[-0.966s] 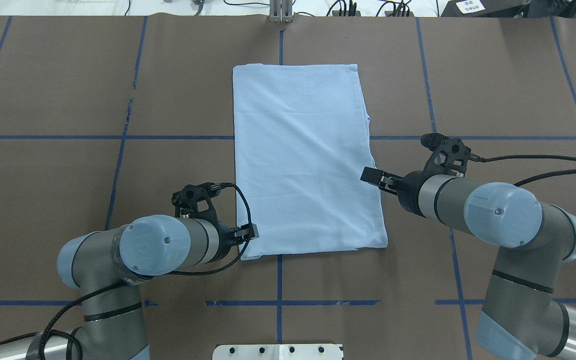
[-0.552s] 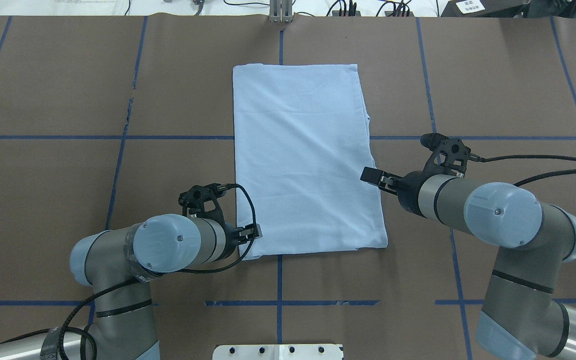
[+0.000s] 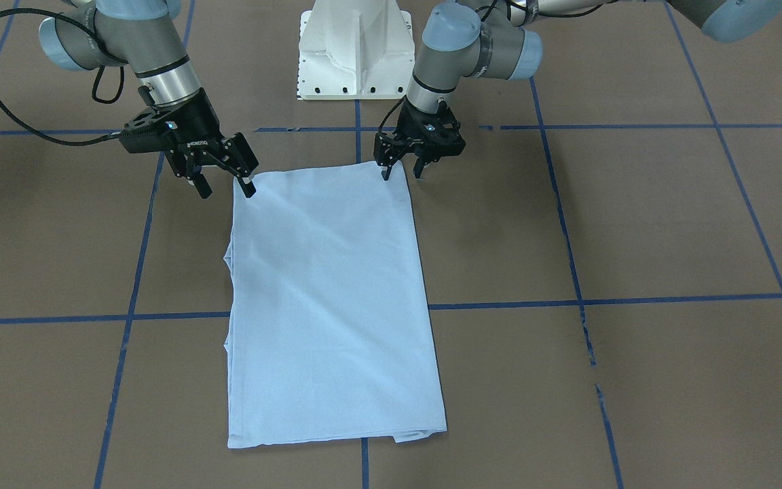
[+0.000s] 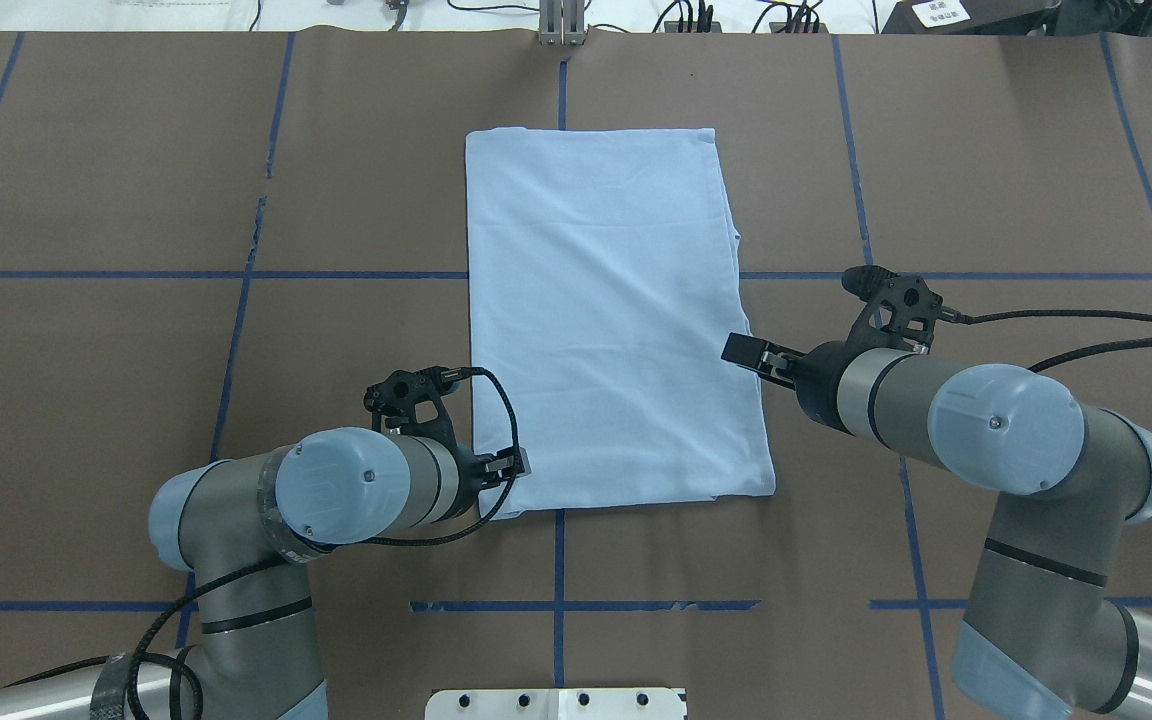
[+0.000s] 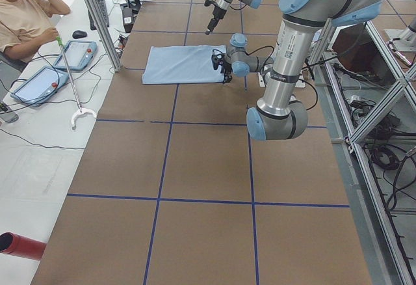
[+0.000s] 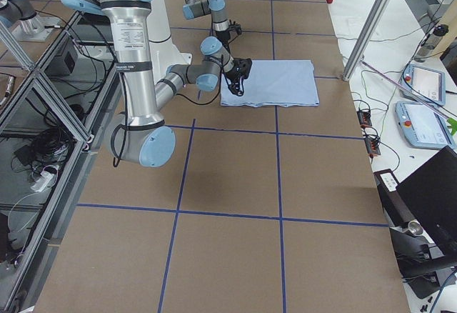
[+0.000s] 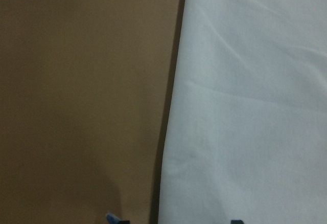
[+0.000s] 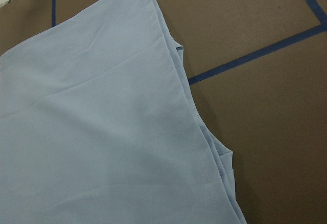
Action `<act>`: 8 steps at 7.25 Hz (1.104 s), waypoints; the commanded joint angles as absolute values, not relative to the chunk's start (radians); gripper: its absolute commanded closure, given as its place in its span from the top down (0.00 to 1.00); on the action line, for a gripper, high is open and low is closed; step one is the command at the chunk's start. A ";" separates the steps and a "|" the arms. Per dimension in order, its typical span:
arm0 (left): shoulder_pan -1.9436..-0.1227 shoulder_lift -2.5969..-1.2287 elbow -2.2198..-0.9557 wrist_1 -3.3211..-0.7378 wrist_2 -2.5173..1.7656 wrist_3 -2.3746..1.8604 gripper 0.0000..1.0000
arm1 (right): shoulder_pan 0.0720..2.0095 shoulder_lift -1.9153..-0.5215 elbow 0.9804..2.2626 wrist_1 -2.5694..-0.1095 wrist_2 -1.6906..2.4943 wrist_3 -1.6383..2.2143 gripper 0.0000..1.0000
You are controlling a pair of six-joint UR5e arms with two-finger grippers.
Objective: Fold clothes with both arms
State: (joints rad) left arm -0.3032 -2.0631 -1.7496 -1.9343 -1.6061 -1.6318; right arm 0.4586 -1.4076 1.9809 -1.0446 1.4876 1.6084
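T-shirt (image 4: 616,320): light blue, folded into a long narrow rectangle, lying flat with a plain face up.
T-shirt position: middle of the table (image 4: 136,150), long axis running away from the robot, one short edge toward the white pedestal base (image 3: 354,47). The cloth lies across two blue tape lines (image 4: 186,274).
T-shirt edges: the side on the robot's left is straight. The side on the robot's right shows stacked layers slightly out of line, clearest in the right wrist view.
Left arm (image 4: 336,490): reaches in low to the T-shirt corner nearest the robot on its left side.
Left gripper (image 3: 402,173): released, jaws apart, pointing down and grasping nothing. One finger stands over the cloth corner, the other over bare table just outside the edge.
Left wrist view: two fingertips (image 7: 112,218) show at the bottom of the frame, one on each side of the cloth edge. Contact with the cloth cannot be told.
Right arm (image 4: 996,420): reaches in from the robot's right toward the long side of the T-shirt.
Right gripper (image 3: 228,190): released, jaws apart, grasping nothing. In the front-facing view one finger is at the other near corner, the other over bare table beside it. It is well above the cloth.
Person (image 5: 26,12): seated beside the table, well apart from the T-shirt.
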 commanded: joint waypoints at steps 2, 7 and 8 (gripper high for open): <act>-0.288 -2.069 -1.740 -1.934 -1.606 -1.641 0.71 | 0.459 -1.408 1.980 -1.045 1.486 1.609 1.00; -0.285 -2.071 -1.740 -1.937 -1.606 -1.641 0.57 | 0.459 -1.408 1.980 -1.045 1.486 1.609 1.00; -0.285 -2.071 -1.740 -1.937 -1.606 -1.641 0.57 | 0.459 -1.408 1.980 -1.045 1.486 1.609 1.00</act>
State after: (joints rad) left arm -0.2857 -2.0706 -1.7396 -1.9372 -1.6061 -1.6419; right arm 0.4586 -1.4083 1.9803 -1.0446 1.4864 1.6091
